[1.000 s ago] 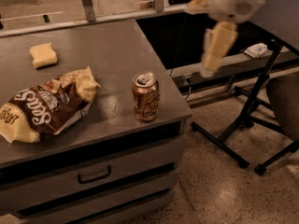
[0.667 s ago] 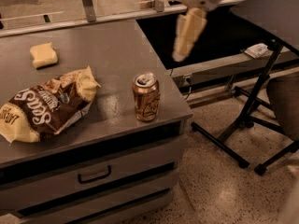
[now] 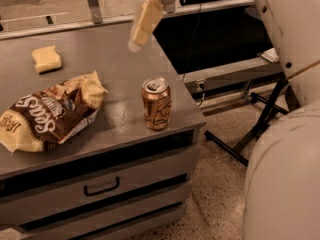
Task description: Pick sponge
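Whereas a second ago it hung past the counter's right edge, the hand now stands at upper centre of the frame, above the back right part of the counter: travel leftward, toward the sponge.
Sponge: upper left, flat on the counter, untouched, well apart from the hand.
Judgement: approach under way; further reach left and descent remain.
Chip bag: lower left, left end cut by the frame.
Soda can: upright, near the front right corner.
Hidden: hand's upper part cut off by the top edge; it is wide open.
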`<state>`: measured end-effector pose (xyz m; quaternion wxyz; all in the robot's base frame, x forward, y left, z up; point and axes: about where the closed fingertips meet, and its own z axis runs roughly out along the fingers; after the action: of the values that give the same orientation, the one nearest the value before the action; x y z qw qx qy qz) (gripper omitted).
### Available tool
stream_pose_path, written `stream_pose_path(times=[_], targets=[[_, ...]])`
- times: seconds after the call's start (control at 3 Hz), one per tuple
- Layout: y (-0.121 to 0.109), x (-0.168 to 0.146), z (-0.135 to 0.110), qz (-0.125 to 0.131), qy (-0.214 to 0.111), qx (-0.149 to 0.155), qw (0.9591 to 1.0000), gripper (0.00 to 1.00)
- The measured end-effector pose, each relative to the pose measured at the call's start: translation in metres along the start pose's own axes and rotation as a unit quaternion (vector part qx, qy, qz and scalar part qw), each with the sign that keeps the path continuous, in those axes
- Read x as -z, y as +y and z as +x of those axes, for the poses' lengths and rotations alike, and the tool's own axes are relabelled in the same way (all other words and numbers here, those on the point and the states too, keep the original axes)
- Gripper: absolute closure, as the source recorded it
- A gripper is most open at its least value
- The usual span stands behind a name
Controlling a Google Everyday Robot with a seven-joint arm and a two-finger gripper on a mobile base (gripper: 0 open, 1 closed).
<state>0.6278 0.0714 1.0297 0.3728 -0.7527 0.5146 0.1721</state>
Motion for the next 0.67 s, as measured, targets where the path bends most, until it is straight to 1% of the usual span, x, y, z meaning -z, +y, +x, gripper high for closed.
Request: stream_pose_path(times=[0.33, 0.67], targets=[[-0.015, -0.061, -0.011, 0.022, 0.004, -0.071, 0.9972, 0.0], [-0.03, -0.083, -0.009, 0.053, -0.001, -0.111, 0.9924, 0.0]])
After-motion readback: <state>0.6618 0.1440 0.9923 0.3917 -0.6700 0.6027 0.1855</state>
